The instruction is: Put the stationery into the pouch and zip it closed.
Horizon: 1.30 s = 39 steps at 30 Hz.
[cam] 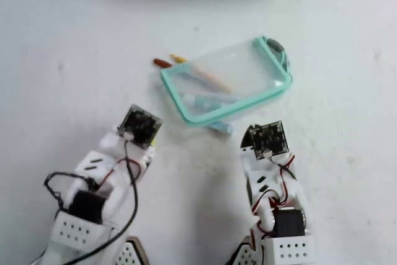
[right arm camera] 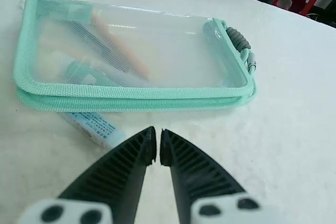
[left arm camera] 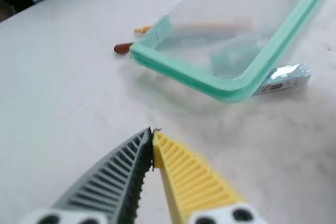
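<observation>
Left pincer (left arm camera: 153, 134) closed; pouch (left arm camera: 185, 75) (see-through) shows pencil (left arm camera: 210, 25).

Robotics lab or workshop bench, by appearance: plain white table (cam: 62, 41); two small arms (cam: 276, 215) with bare circuit boards (cam: 139, 125); loose wiring (cam: 133, 197) exposed.

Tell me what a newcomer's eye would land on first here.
The clear, mint-trimmed pouch lies mid-table, two pencil tips poking past its far left corner and a blue-labelled packet jutting out at its near edge. The left gripper and the right gripper sit shut on the near side of it.
</observation>
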Available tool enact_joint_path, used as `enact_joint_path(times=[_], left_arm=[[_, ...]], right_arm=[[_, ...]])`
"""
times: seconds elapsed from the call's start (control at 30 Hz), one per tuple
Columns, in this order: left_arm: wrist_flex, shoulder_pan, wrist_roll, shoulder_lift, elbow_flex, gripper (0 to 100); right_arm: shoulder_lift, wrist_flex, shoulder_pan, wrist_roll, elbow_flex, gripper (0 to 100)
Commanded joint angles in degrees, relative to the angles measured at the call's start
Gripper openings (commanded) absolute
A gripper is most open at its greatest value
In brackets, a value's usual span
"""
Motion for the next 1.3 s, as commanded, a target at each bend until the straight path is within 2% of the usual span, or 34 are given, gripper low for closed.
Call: enact_joint_path(times=[0.0, 0.17, 0.53, 0.67, 0.77, 0.87, 1.27], left_arm=[[-8.26, -1.63, 0.88, 12.70, -3.87, 2], [-10.90, -1.98, 0.53, 18.24, -3.87, 2], [-11.08, -2.24, 0.79, 27.30, -6.95, 2], [-15.12, -3.82, 0.88, 29.67, -6.51, 2], [-17.49, -6.64, 1.67, 30.73, -6.51, 2], [-17.93, -8.31, 5.54, 30.90, -6.51, 2], [-17.93, -7.96, 6.24, 30.73, -6.51, 2]], right_arm=[[-0.22, -0.04, -0.57, 0.70, 0.44, 1.8], [-0.22, -0.04, -0.57, 0.70, 0.44, 1.8], [-0.13, 1.54, -0.22, 0.70, -0.35, 6.0], [-0.13, 4.70, -0.13, 0.62, -2.55, 6.0], [-0.13, 5.32, -0.13, 0.62, -2.99, 6.0], [-0.13, 5.32, -0.13, 0.62, -2.99, 6.0], [-0.04, 10.07, -0.22, 0.18, -8.88, 5.9]])
